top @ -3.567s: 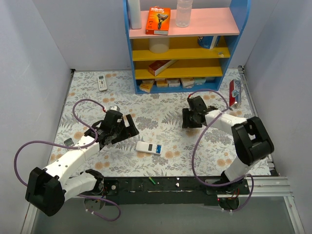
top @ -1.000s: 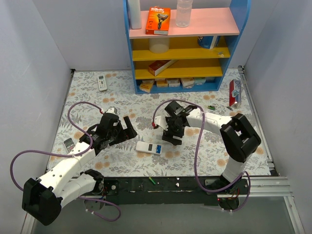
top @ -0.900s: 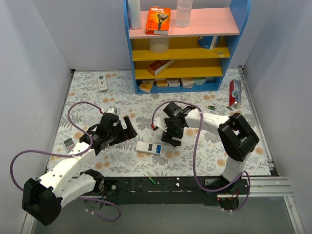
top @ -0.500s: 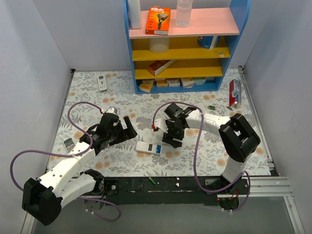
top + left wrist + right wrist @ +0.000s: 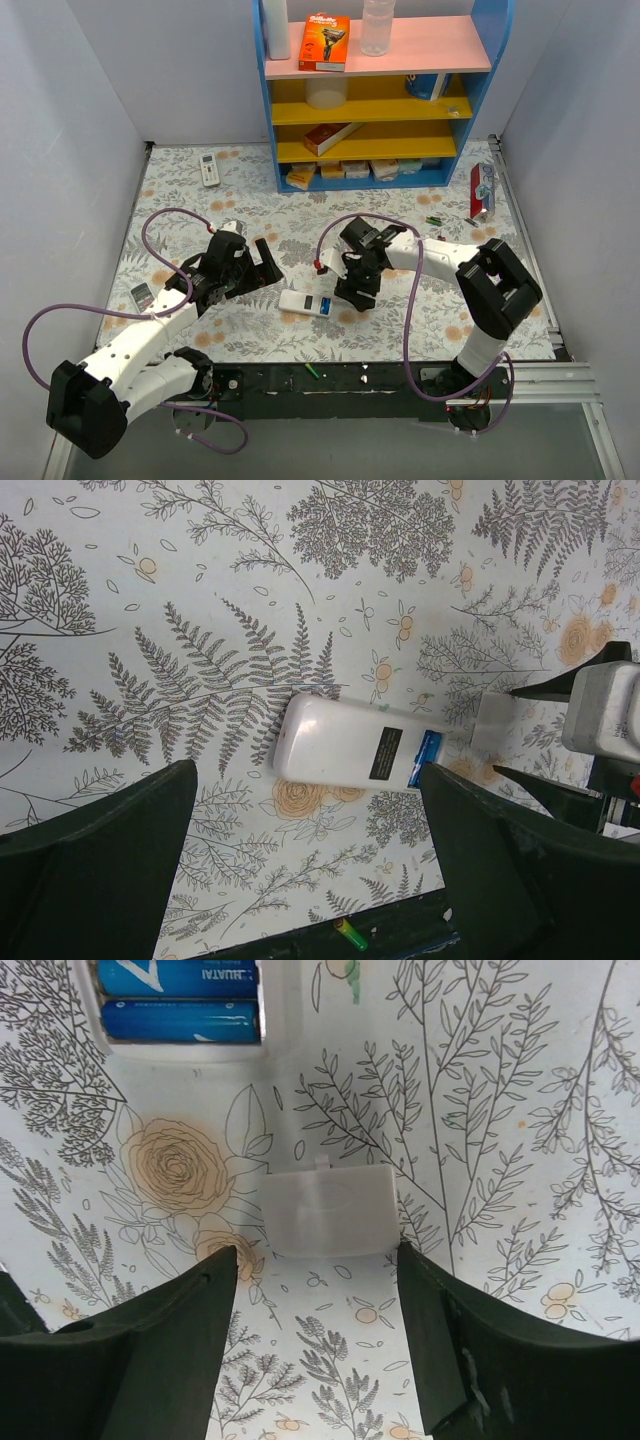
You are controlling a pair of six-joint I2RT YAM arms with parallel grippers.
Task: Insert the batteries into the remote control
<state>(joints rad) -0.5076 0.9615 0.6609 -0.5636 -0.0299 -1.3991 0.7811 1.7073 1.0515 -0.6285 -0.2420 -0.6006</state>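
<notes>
While the right tool [image 5: 315,1252] hangs straight over the loose cover [image 5: 328,1212], its jaws stand one on each side of that little white lid, a touch wider than it. No grip there, nothing held.

The lid lies flat on the bench [image 5: 180,200], and here is the relation that matters. It sits just off the battery end of the remote control [image 5: 345,752], with a narrow strip of flowered bench between the two. The remote lies back-up near the middle of the bench. Its long axis runs left to right across the robot's front, only slightly skewed, and its open recess is at the end toward the right arm. Two blue batteries [image 5: 180,1002] lie side by side in that recess, across that long axis.

So, by my reading, the loading is done and the lid is what's left. It wants lifting and carrying a short way leftward, onto the recess.

The right arm is plainly the nearer to the lid. The left tool [image 5: 305,772] hovers on the remote's other side, jaws spread wide and empty, well placed to steady the body. One spare green cell [image 5: 312,371] lies on the dark rail at the near edge, out of play.
</notes>
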